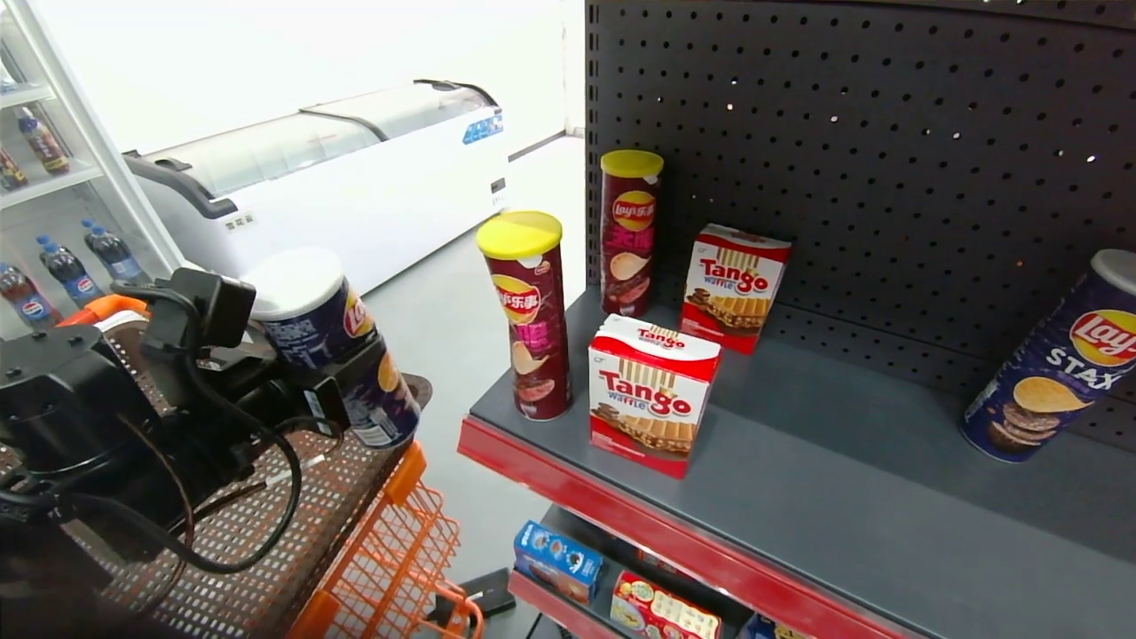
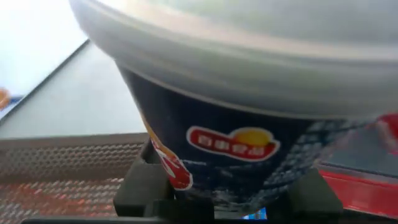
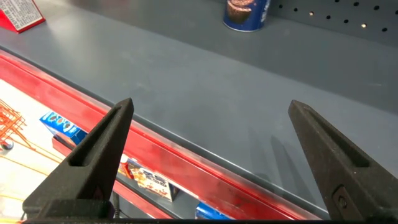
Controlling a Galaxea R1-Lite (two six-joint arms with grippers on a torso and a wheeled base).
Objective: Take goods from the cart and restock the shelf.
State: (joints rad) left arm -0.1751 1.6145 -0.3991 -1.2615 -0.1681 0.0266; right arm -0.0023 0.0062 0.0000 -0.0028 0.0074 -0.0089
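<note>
My left gripper [image 1: 342, 395] is clamped on the middle of a dark blue cylindrical chip can with a pale plastic lid [image 1: 319, 319]. In the left wrist view I see its black pads [image 2: 146, 190] pressed against either side of the can. The can is tilted. It sits above the brown perforated metal deck [image 1: 266, 524] of the orange wire cart [image 1: 399, 550], near the left end of the shelf.

My right gripper [image 3: 211, 106] is spread wide, with nothing between its two black fingers [image 3: 99, 155]. It hangs over the red front lip [image 3: 186, 152] of the grey shelf board [image 1: 843, 479], which is backed by a black pegboard [image 1: 887, 133].

On that board I count five items. Two are tall maroon chip cans with yellow lids, both upright. The front maroon can [image 1: 531, 319] is near the left front corner and the rear maroon can [image 1: 628, 235] is close to the pegboard. Two are red-and-white wafer boxes. The front wafer box [image 1: 652, 395] is just beside the front can, and the rear wafer box [image 1: 735, 288] is just beside the rear can. The fifth is a second dark blue chip can [image 1: 1056, 364], at the far right by the pegboard and well apart from the rest. With the one I am holding, that makes two blue cans.

On the lower shelf I see one blue carton [image 1: 557, 559] and one red-and-white pack [image 1: 661, 612]. Beyond the cart are a white chest freezer [image 1: 355, 186] and a glass-door cooler [image 1: 53, 177] holding cola bottles; the frame edge cuts them off, so I can't count them.
</note>
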